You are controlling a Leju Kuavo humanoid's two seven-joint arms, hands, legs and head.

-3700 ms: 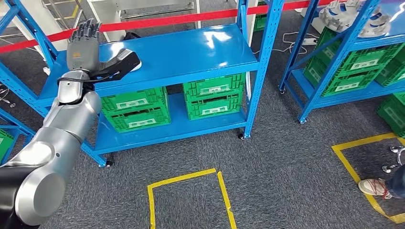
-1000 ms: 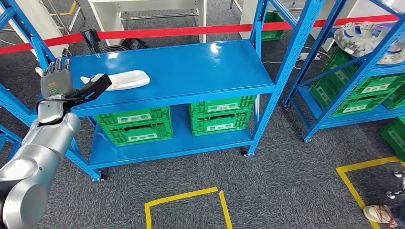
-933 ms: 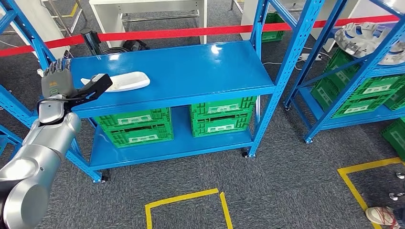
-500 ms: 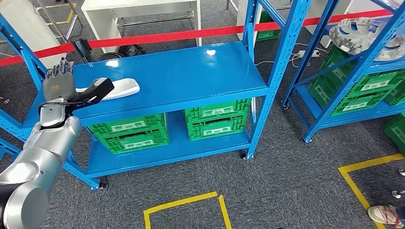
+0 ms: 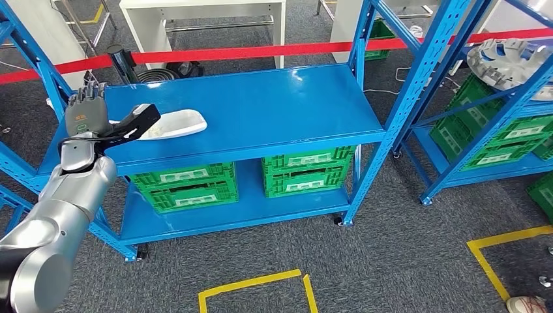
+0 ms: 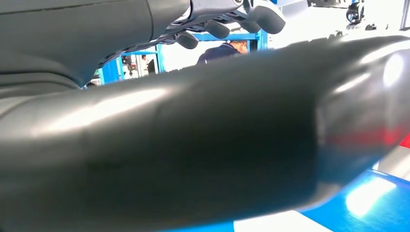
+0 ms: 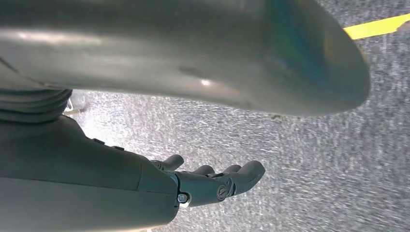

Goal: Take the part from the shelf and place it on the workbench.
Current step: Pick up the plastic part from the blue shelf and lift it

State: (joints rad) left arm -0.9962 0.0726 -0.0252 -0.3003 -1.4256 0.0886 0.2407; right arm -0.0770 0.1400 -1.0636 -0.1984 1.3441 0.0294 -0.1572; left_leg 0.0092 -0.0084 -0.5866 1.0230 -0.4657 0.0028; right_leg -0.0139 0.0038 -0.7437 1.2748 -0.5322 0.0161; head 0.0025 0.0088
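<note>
On the top board of the blue shelf (image 5: 261,104), toward its left end, the white part (image 5: 171,124) lay flat, not yet lifted. The left hand (image 5: 91,117) stood upright at the shelf's left edge with its fingers spread and its thumb (image 5: 140,120) stretched out over the near-left end of the part; whether the thumb touched it could not be told. The hand held nothing. In the left wrist view the thumb filled most of the picture, with the dark fingers (image 6: 217,26) apart beyond it. The right hand (image 7: 208,183) hung over the grey carpet, fingers loosely apart and holding nothing.

Judged from this, the task was at its start: the reach was made, but the grasp, the lift and the carry to the workbench were all left to do. A white table (image 5: 202,16) stood beyond the red barrier tape (image 5: 261,49); whether it was the workbench could not be told.

Green crates (image 5: 189,186) sat on the lower board. A second blue rack (image 5: 495,98) at the right carried a grey round casting (image 5: 505,55) and more crates. Yellow floor tape (image 5: 254,283) marked a square on the near carpet. The shelf's left upright (image 5: 55,81) stood just beside the hand and could hamper the lift.
</note>
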